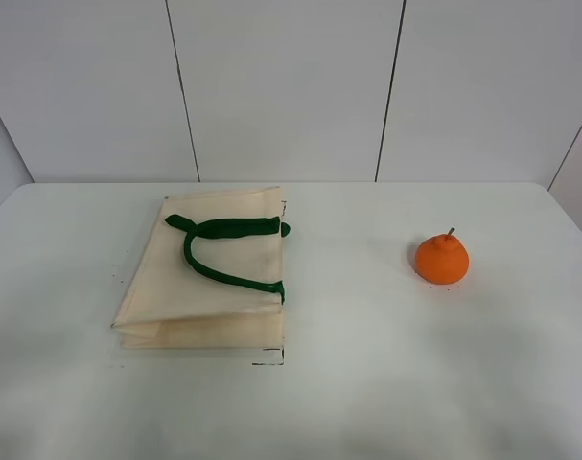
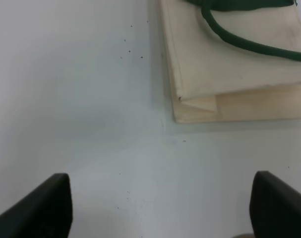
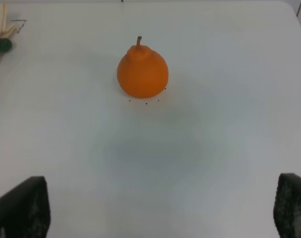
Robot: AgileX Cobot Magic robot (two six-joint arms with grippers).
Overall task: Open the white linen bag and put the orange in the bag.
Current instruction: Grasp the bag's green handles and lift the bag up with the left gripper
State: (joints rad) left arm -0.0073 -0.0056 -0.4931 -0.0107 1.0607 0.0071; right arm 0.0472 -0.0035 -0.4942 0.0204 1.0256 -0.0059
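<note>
The white linen bag lies flat and folded on the table's left half, its dark green handles draped on top. The orange stands upright on the right half, stem up. Neither gripper shows in the exterior high view. In the left wrist view my left gripper is open and empty, its dark fingertips wide apart above bare table, short of the bag's folded corner. In the right wrist view my right gripper is open and empty, well short of the orange.
The white table ends at a grey panelled wall behind. In the right wrist view the bag's edge with a green tab shows at the far side. Small dark specks dot the table near the bag.
</note>
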